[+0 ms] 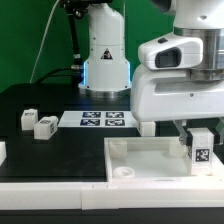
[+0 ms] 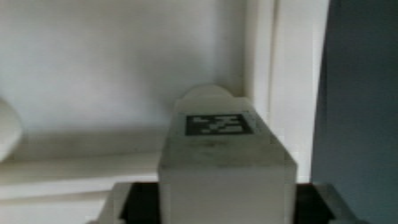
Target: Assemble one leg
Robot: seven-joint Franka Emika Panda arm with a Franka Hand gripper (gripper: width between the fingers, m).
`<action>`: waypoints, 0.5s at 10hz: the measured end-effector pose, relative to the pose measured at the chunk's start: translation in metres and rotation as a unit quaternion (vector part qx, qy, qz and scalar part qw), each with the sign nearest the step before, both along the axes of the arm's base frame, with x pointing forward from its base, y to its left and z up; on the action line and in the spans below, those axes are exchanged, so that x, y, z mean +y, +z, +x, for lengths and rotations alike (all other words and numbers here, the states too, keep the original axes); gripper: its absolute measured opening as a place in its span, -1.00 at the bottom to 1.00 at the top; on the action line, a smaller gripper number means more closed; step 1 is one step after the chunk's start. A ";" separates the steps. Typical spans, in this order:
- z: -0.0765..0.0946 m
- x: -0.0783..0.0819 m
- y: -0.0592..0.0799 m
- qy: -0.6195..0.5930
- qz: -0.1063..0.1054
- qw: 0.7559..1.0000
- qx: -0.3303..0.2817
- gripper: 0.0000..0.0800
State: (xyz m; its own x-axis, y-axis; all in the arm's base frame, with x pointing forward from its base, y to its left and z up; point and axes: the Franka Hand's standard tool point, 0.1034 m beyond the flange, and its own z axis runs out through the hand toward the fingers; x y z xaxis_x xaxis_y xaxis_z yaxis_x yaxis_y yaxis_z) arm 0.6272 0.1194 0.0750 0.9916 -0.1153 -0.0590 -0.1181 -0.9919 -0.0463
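Leg (image 1: 199, 147) in hand: the hand (image 1: 198, 150) is clamped on the white tagged post and holds it upright just over the white square panel (image 1: 150, 158), near that panel's corner on the exterior view's right. Upright carriage makes sense, since the post's lower end must drop straight into a round corner socket; one such socket (image 1: 124, 173) shows at the panel's near corner on the exterior view's left, while the one under the hand is hidden by the held post and the fingers. From the wrist view the leg (image 2: 222, 150) fills the middle, a marker tag on its face, with the panel's raised rim (image 2: 263, 60) running close beside it, which suggests the post is being lined up against that edge. Whether its foot already touches the panel cannot be told. Two spare legs (image 1: 37, 122) sit on the black worktop (image 1: 50, 150), well apart from the panel, beside the marker board (image 1: 103, 120).
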 end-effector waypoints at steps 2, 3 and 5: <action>0.001 0.000 0.000 -0.177 -0.011 0.984 0.007 -0.27; 0.002 0.000 0.000 -0.244 -0.013 0.970 0.006 -0.27; 0.003 -0.001 0.000 -0.339 -0.014 0.941 0.011 -0.27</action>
